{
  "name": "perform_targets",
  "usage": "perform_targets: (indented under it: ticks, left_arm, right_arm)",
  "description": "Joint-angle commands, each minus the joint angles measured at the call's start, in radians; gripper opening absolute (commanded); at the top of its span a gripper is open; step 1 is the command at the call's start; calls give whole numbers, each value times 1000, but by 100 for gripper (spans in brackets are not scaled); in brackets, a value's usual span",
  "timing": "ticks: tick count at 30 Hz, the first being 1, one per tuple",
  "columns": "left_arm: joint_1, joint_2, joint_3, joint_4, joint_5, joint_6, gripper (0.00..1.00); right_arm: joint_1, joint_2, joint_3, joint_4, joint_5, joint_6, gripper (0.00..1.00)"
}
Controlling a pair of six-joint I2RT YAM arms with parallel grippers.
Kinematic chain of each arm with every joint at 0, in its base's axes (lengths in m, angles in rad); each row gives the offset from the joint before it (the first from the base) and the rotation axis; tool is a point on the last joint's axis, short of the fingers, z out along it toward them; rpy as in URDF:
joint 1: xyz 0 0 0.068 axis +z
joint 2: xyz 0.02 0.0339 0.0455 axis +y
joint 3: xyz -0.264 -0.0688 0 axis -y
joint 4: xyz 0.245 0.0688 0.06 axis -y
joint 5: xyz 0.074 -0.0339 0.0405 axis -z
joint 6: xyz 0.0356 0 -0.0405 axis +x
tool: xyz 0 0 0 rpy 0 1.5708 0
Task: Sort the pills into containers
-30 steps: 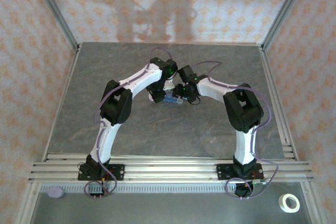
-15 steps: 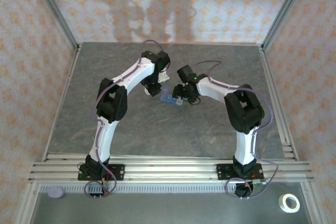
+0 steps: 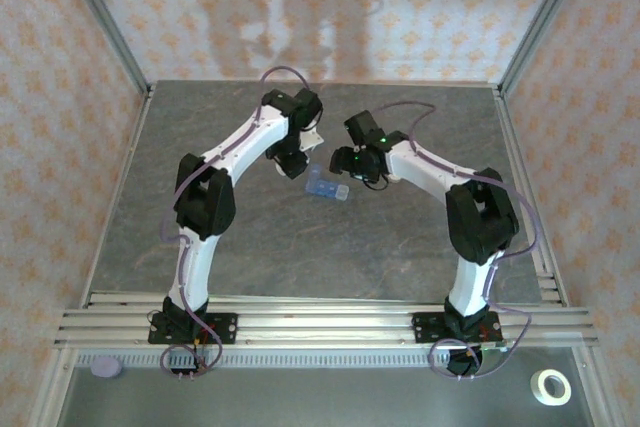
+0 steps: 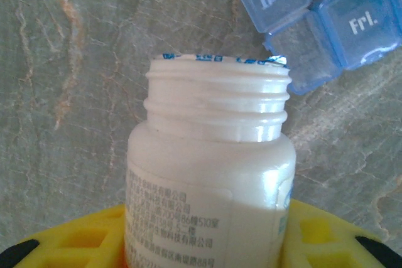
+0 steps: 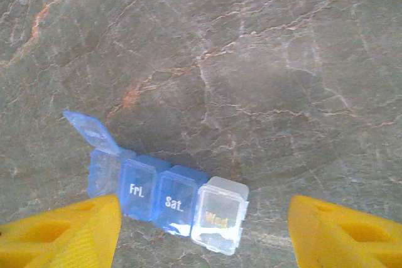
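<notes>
Gray table (image 3: 250, 247) holds the pill box (image 5: 163, 202), lid (image 5: 93, 133) up — left claw (image 4: 207, 243) grips the bottle (image 4: 213, 155), ready to pour, right claw (image 5: 204, 218) open.

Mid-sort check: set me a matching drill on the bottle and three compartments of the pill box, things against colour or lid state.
Things:
1. bottle
2. Fri. compartment
3. end blue compartment
4. Wed. compartment

States:
A. lid flipped open
B. colourless
C. white, no cap
D. blue, lid shut

Pairs: 1-C, 2-D, 3-A, 4-B
</notes>
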Motion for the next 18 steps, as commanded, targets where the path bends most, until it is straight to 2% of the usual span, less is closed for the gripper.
perform_targets:
  ticks: [1, 18]
  left_arm:
    - [-18, 3, -10, -57, -9, -17, 0]
    - [-58, 65, -22, -67, 32, -16, 0]
  right_arm:
    - [-24, -33, -46, -30, 22, -3, 71]
    - [-32, 30, -80, 37, -75, 9, 70]
